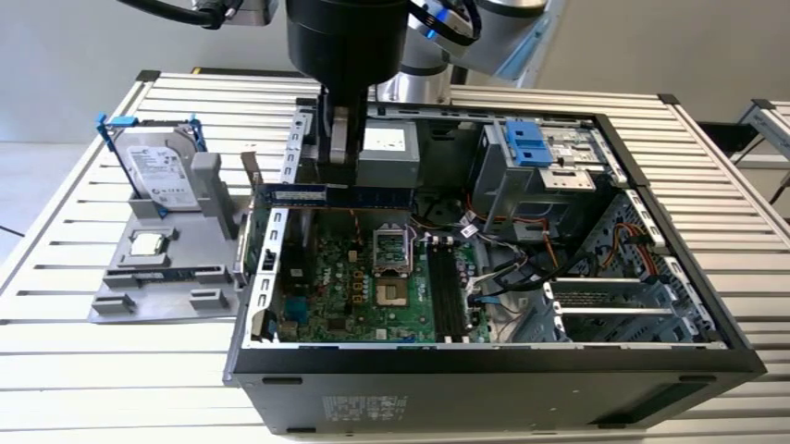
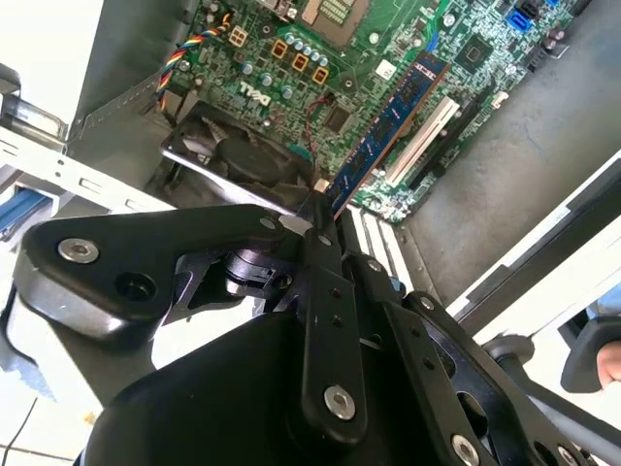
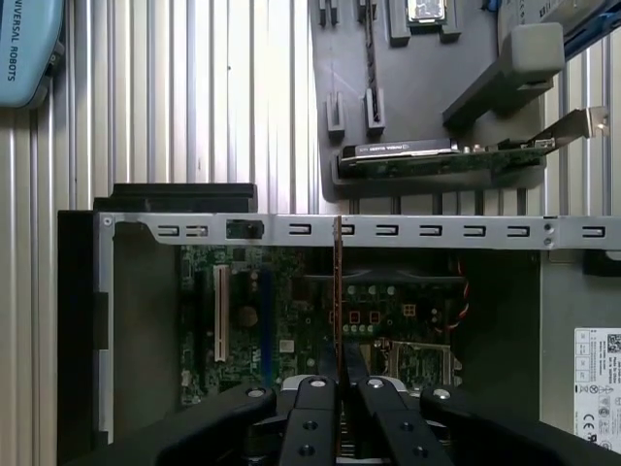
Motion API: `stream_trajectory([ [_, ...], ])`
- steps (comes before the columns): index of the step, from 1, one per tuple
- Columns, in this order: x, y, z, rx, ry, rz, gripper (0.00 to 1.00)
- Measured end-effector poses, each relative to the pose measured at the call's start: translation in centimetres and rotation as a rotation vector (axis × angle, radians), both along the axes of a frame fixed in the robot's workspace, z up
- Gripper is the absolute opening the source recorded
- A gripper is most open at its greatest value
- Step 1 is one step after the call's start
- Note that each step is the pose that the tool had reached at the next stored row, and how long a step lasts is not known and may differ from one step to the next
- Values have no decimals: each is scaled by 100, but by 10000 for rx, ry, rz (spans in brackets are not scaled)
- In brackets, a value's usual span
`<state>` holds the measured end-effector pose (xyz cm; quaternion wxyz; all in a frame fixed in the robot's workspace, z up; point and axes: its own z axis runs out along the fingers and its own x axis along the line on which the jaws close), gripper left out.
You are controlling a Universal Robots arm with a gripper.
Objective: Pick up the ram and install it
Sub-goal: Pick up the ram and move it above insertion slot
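Observation:
The ram (image 1: 296, 195) is a long blue-green stick held level above the inside of the open computer case (image 1: 494, 361). My gripper (image 1: 336, 180) comes straight down from above and is shut on the stick near its middle. In the second wrist view the ram (image 2: 388, 121) runs out from my gripper (image 2: 317, 199) over the green motherboard (image 2: 340, 58). The first wrist view has the ram (image 3: 337, 282) edge-on as a thin line leaving my gripper (image 3: 337, 367). The black memory slots (image 1: 445, 287) lie lower down on the motherboard, toward the case front.
A grey fixture (image 1: 161, 277) on the slatted table at the exterior view's left carries a hard drive in a blue frame (image 1: 161, 171), a processor chip (image 1: 148, 243) and an expansion card (image 3: 437, 155). Inside the case are a power supply (image 1: 388, 153), a drive cage (image 1: 537, 148) and loose cables (image 1: 506, 268).

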<state>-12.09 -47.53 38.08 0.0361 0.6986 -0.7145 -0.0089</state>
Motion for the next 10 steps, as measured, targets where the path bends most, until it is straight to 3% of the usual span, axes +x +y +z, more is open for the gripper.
stream_trajectory([
  [10,89,0,0,-1,-1,-10,0],
])
